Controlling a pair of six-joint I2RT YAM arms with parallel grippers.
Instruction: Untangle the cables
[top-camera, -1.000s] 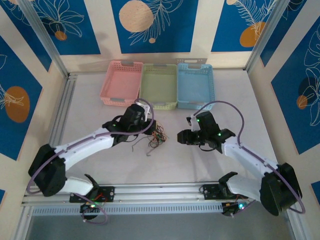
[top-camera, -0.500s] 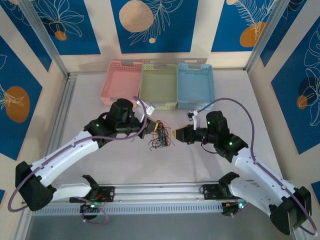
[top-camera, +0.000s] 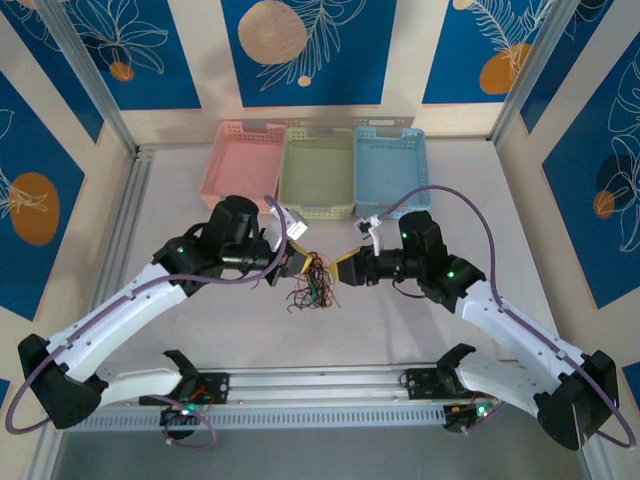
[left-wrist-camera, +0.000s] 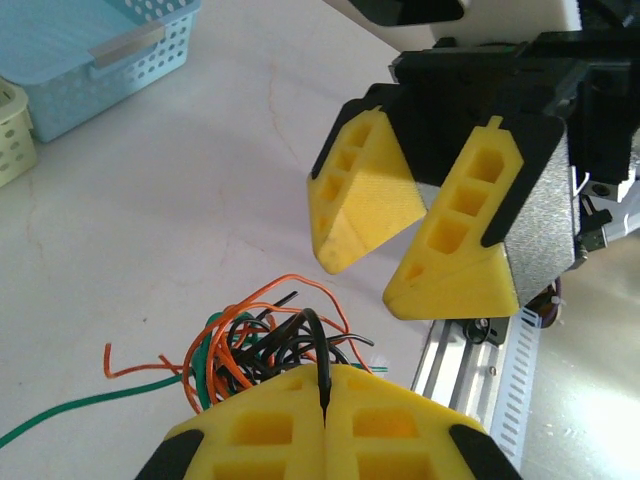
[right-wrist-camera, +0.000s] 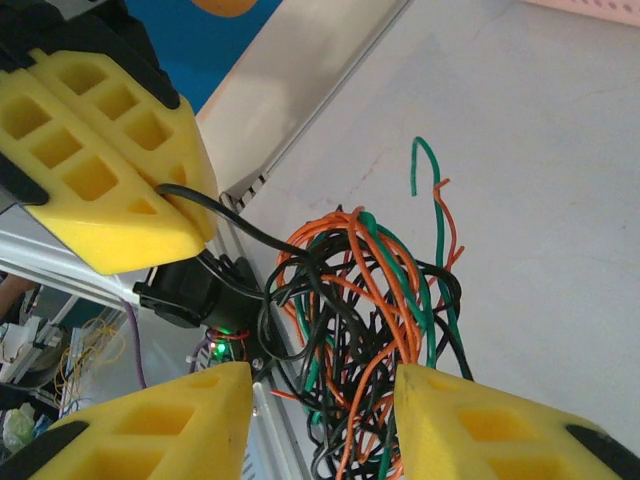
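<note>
You've got the cables bunched into one messy clump of thin black, orange-red and green wires, mid-table and right between the two grippers. Can't tell if the clump is resting on the table or dangling a bit.

Your left gripper is pinched tight on a single black strand looping out of the clump. From the right wrist you can follow that strand from its yellow fingers down into the knot. Your right gripper has its jaws partly open, with the tangle sitting in line with the gap and nothing pinched. A green end and a couple of orange ends poke out loose.

The table is pale and faintly marbled. A pink basket, a green basket and a blue basket line the far edge. Blue wall panels with leaf sketches and orange circles sit behind.
</note>
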